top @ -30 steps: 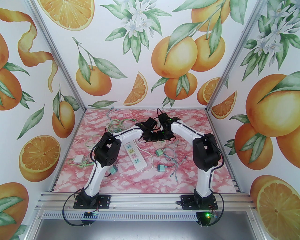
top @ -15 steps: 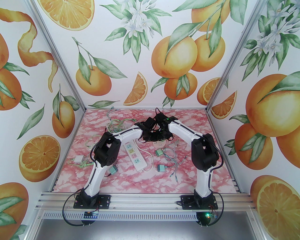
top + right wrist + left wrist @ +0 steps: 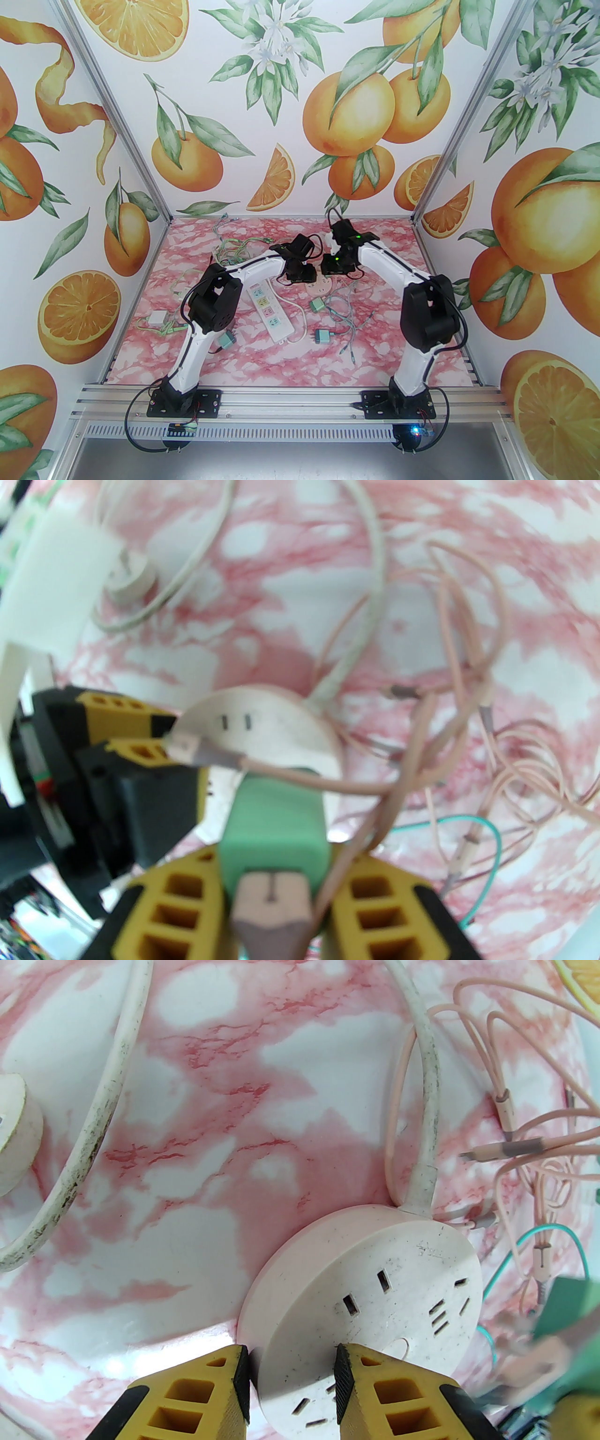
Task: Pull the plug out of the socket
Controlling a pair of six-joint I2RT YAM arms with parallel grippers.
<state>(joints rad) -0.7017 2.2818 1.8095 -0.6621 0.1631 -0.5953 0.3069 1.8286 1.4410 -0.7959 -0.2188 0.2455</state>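
The green plug is clamped between the nearly closed fingers of the right gripper, with a pink connector seated in its near end. Just ahead of it, the round pink socket is pinched at its rim by the narrowly parted left gripper. Beyond the socket a white cord is led away, and tangled pink cables are spread to the right gripper's right.

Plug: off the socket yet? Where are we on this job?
Done: the green plug looks clear of the round socket, whose visible slots are empty. In hand: right jaws shut on the plug, its pink cable attached; left jaws pinch the socket's rim. Left: probably just setting the plug down and letting go of both.
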